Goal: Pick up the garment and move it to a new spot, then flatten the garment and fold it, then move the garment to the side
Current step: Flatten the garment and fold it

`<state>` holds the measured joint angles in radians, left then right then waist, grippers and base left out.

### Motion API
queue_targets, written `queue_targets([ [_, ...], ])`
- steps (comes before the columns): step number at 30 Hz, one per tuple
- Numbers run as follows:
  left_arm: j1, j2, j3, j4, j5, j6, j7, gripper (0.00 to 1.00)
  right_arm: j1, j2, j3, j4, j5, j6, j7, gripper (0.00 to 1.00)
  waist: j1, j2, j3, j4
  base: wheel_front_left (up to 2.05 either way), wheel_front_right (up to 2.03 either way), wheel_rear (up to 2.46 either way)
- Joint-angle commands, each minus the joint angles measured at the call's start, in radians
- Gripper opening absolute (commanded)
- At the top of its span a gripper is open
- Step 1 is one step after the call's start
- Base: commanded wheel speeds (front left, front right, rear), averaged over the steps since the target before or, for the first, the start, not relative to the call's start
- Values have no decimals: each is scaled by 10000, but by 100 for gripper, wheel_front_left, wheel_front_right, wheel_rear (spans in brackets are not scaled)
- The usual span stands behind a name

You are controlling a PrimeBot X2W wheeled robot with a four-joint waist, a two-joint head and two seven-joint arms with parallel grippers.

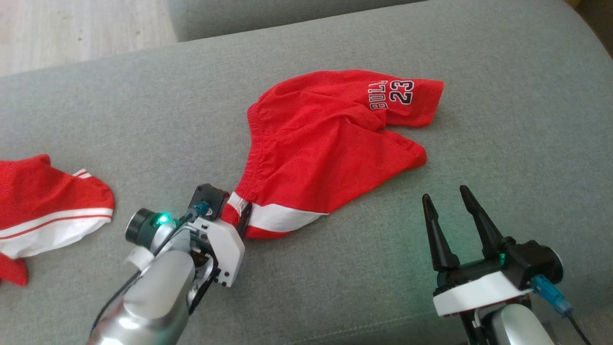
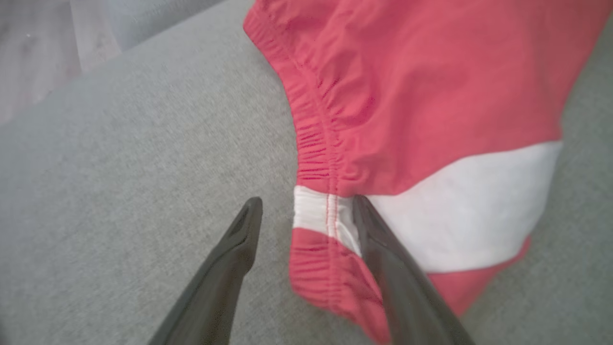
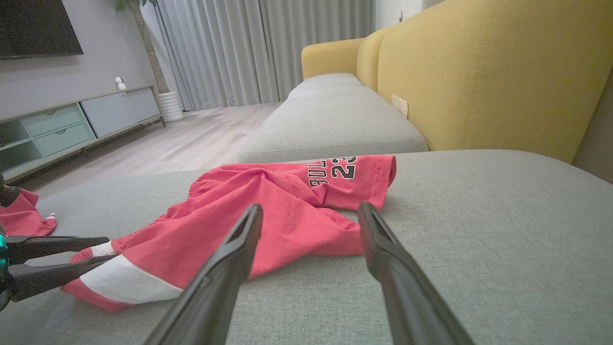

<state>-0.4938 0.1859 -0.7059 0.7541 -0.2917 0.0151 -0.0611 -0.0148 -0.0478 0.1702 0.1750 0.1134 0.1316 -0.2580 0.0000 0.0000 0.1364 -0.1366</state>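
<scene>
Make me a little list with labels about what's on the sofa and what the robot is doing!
garment: red shorts, crumpled on the grey cushion, "23" on one leg
left end effector: open, fingers either side of the waistband corner
right end effector: open, over the cushion, apart from the shorts
other cloth: second red garment, at the robot's left
folded: not yet

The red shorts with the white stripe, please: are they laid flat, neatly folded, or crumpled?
Crumpled: the red fabric shorts lie bunched on the grey sofa cushion, with raised creases across the middle.

Open cushion (image 1: 517,158), seemingly, right of shorts (image 1: 325,139)
</scene>
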Motion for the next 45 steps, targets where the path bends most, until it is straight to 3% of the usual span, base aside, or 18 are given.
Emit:
queue_targets([
  [1,-540,320,242,-37,12,-134,232,100,-352,-24,156,-312,-7,-9,-38,100,0,0,51,-75,0,0,0],
  [8,-537,485,144,-139,-101,-251,903,100,-335,-24,150,-351,49,-9,-38,100,0,0,59,-138,0,0,0],
  [10,-427,558,148,-320,-185,-237,1166,86,-317,-24,158,-356,84,-9,-38,100,0,0,44,-125,0,0,0],
  [12,-285,593,182,-535,-336,-226,1490,53,-289,-24,152,-361,106,-9,-38,100,0,0,23,-87,0,0,0],
  [14,-134,637,201,-796,-466,-204,1798,33,-257,-24,159,-357,115,-9,-38,100,0,0,-7,-51,0,0,0],
  [16,41,661,250,-1148,-633,-183,2023,0,-237,-24,165,-345,113,-9,-38,100,0,0,-38,-13,0,0,0],
  [22,711,816,682,-2775,-1119,139,1614,0,-170,-24,131,-336,86,-9,-38,100,0,0,-210,149,0,0,0],
  [24,1080,752,937,-3374,-1585,58,1387,0,-101,-24,164,-289,72,-9,-38,100,0,0,-312,235,0,0,0],
  [28,2023,507,1685,-4687,-3084,-324,1049,0,87,-24,246,-196,12,-9,-38,100,0,0,-589,414,0,0,0],
  [35,4157,-35,3633,-7051,-6349,-589,479,0,366,-47,261,-129,-60,-9,-38,100,0,0,-885,873,0,0,0],
  [40,4904,235,4555,-7261,-6907,-499,-10,0,503,-187,418,282,67,-9,-38,100,0,0,-957,1319,0,0,0],
  [45,4772,349,4641,-6746,-6787,-610,-227,0,275,-400,1116,1655,571,-9,-38,100,0,0,-875,1681,0,0,0],
])
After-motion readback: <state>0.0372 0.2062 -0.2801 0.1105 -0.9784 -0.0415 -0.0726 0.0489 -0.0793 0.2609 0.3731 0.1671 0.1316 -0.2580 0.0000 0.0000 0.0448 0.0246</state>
